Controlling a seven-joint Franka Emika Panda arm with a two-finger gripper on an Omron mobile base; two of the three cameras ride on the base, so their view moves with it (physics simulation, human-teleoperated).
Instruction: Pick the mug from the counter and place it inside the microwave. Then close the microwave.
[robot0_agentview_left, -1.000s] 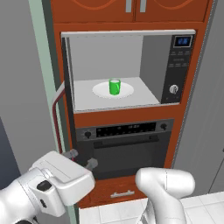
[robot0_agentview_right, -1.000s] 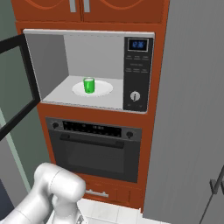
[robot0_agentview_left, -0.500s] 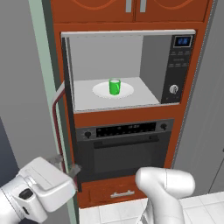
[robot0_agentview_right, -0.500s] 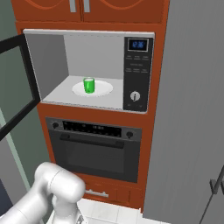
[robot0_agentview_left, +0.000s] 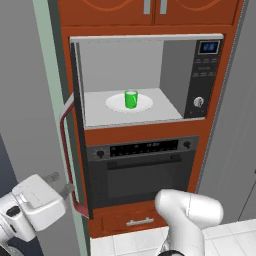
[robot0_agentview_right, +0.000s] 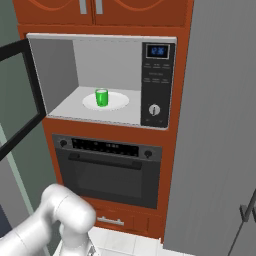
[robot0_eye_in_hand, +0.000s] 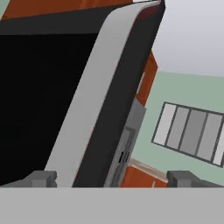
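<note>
The green mug (robot0_agentview_left: 131, 99) stands upright on the white round plate (robot0_agentview_left: 116, 104) inside the open microwave (robot0_agentview_left: 205, 75); the right base view shows the mug (robot0_agentview_right: 101, 97) there too. The microwave door (robot0_agentview_left: 76, 125) is swung out to the left, with its curved red handle (robot0_agentview_left: 64, 150) facing outward. My gripper (robot0_agentview_left: 59, 182) is open and empty, low on the left beside the handle's lower end. In the hand view the gripper (robot0_eye_in_hand: 111, 179) looks up along the door's handle and dark glass. The counter is out of view.
A black wall oven (robot0_agentview_left: 142, 170) with knobs sits under the microwave, over a reddish drawer (robot0_agentview_left: 132, 220). Wood cabinets are above. A tall grey panel (robot0_agentview_right: 220, 125) stands to the right, and a grey-green wall (robot0_agentview_left: 25, 100) lies left, behind the door.
My hand has swung left, from in front of the oven to the outer side of the open door near the handle. The mug and door have not moved.
</note>
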